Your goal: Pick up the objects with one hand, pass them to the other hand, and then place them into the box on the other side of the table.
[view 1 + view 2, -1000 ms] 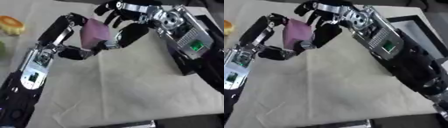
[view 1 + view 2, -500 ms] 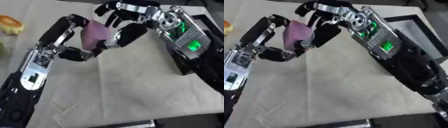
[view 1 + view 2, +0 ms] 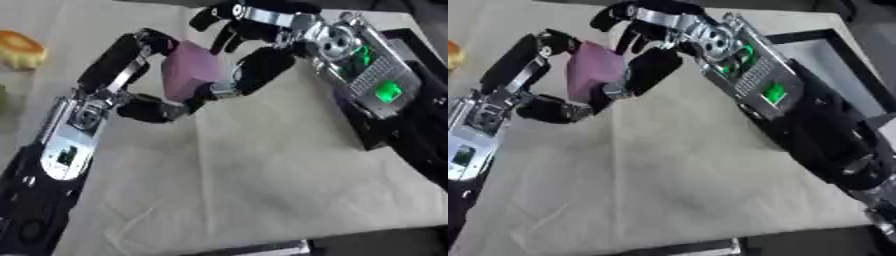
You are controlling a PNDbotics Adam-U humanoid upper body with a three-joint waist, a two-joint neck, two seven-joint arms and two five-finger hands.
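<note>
A pink block-shaped object (image 3: pixel 191 72) hangs above the cloth-covered table, held between both hands. My left hand (image 3: pixel 144 75) comes up from the lower left and curls around it, fingers over its top and thumb below. My right hand (image 3: pixel 254 55) reaches in from the upper right, its fingers spread over the object's top and right side and its thumb against the right face. The black box (image 3: pixel 833 60) lies at the table's right side, largely hidden by my right arm.
An orange and yellow food item (image 3: pixel 19 49) lies at the far left of the table, with a green thing at the left edge below it. The beige cloth (image 3: pixel 254 180) covers the table toward the front edge.
Both hands stay around the pink object in nearly the same place. The right hand's thumb has closed in slightly on the object's right side.
</note>
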